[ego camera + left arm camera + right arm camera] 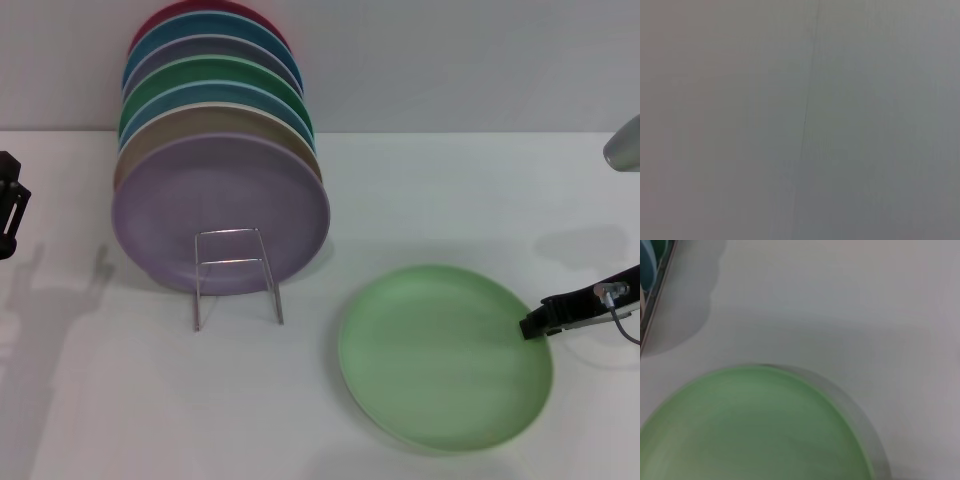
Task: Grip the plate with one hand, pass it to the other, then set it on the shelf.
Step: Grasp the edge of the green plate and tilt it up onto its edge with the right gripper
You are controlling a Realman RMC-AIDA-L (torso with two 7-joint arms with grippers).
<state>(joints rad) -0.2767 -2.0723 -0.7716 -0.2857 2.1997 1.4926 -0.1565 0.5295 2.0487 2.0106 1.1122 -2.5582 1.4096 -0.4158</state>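
Head view: plate [445, 357] lies flat on white desk [450, 200], right of the shelf [235, 275], apart from it. Right gripper [528, 326] at plate's right rim; jaws' state cannot tell. Left gripper [10, 215] parked far left, jaws unclear. Likely stiff, smooth, breakable; take it at the rim.

Left wrist view: blank grey wall.

Right wrist view: plate [755, 430] close below, bare desk [840, 305] beyond.

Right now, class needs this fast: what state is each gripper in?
Left gripper: parked at the table's left edge, holding nothing visible.
Right gripper: at the light green plate's right rim; grip cannot be told.
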